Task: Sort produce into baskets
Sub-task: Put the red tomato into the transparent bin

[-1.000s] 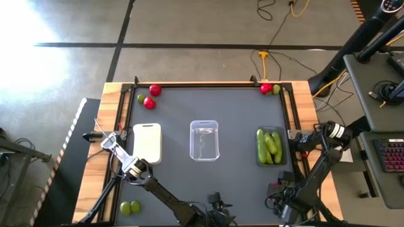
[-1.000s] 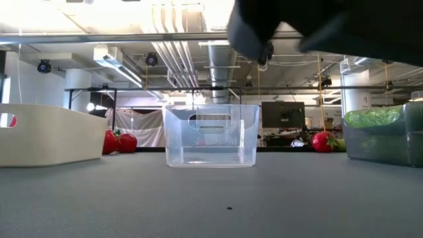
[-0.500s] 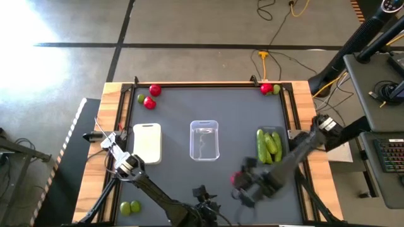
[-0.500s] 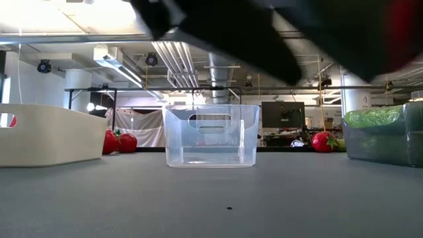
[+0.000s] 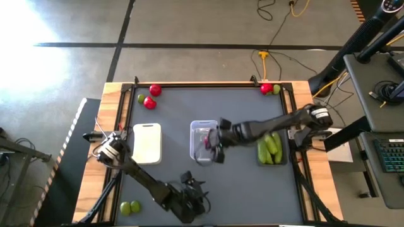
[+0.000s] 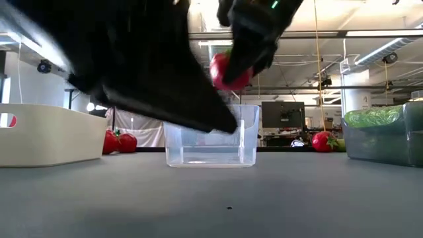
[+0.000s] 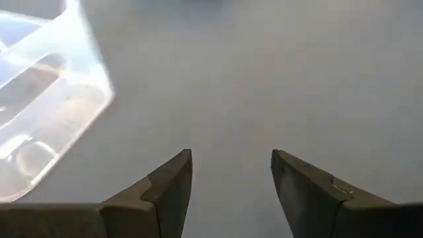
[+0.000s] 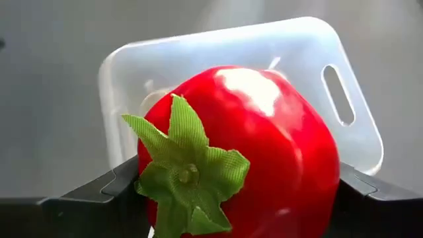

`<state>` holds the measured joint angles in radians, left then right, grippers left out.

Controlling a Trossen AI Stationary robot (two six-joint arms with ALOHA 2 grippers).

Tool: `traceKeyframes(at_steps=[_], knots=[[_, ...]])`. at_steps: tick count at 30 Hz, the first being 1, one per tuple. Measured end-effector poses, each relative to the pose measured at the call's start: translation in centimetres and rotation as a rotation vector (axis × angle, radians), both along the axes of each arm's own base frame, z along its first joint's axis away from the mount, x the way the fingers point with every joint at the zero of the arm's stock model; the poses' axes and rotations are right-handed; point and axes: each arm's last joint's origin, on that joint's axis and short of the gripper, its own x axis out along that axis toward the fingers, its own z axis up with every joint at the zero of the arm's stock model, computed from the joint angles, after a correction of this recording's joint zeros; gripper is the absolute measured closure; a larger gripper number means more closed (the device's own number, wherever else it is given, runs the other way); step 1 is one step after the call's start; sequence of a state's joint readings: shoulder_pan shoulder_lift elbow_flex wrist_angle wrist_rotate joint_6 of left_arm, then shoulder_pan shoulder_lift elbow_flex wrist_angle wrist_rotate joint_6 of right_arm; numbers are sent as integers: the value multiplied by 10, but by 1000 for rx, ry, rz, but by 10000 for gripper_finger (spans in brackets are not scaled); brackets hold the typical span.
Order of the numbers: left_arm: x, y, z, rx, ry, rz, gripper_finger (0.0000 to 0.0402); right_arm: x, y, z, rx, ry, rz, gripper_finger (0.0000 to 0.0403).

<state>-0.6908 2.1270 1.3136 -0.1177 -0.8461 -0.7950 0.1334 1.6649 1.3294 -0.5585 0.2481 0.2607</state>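
Note:
My right gripper (image 5: 211, 142) is shut on a red round fruit with a green top (image 8: 244, 152). It holds the fruit in the air over the clear tray (image 5: 204, 128); the low view shows the fruit (image 6: 228, 69) above the tray's rim (image 6: 248, 112). My left gripper (image 5: 191, 187) is open and empty over the bare mat near the table's near edge, and its wrist view (image 7: 231, 172) shows the clear tray (image 7: 46, 112) off to one side. The white tray (image 5: 147, 142) stands left of the clear one. The dark grey tray (image 5: 282, 157), on the right, holds green cucumber-like pieces (image 5: 268, 146). My right gripper pinches the red fruit between its two fingers (image 8: 106, 188), one on each of its opposite sides (image 8: 317, 192). The green top (image 8: 188, 175) faces back toward the wrist. The fingers come slanting down from the table's right. The fruit is lifted clear, above the clear tray.
Two red fruits (image 5: 152, 96) and a lime-like fruit (image 5: 141, 98) lie at the far left corner. A red fruit (image 5: 266, 89) and a lime-like one (image 5: 276, 89) lie at the far right corner. Two lime-like fruits (image 5: 130, 207) lie at the near left edge.
My right gripper has swung from the table's near right corner toward the far left, carrying the red fruit up over the clear tray. My left gripper has gone left along the near edge.

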Motion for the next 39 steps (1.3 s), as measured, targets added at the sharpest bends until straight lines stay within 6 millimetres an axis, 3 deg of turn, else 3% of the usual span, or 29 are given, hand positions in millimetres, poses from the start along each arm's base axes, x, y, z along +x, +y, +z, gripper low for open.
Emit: traceKeyframes(at_steps=[6, 11, 22, 29, 39], knots=[[-8, 29, -22, -30, -74, 18, 211, 19, -43, -19, 26, -63, -29, 114], [-8, 38, -27, -47, -96, 36, 211, 26, -59, -39, 46, -18, -32, 114], [-2, 41, -27, -41, -136, 76, 211, 33, -70, -78, 42, 88, -47, 103], [-3, 43, -28, -64, -148, 104, 211, 33, -72, -79, -56, 106, -42, 77], [-6, 40, -30, -128, -157, 112, 211, 25, -72, -77, -66, 176, -73, 31]])
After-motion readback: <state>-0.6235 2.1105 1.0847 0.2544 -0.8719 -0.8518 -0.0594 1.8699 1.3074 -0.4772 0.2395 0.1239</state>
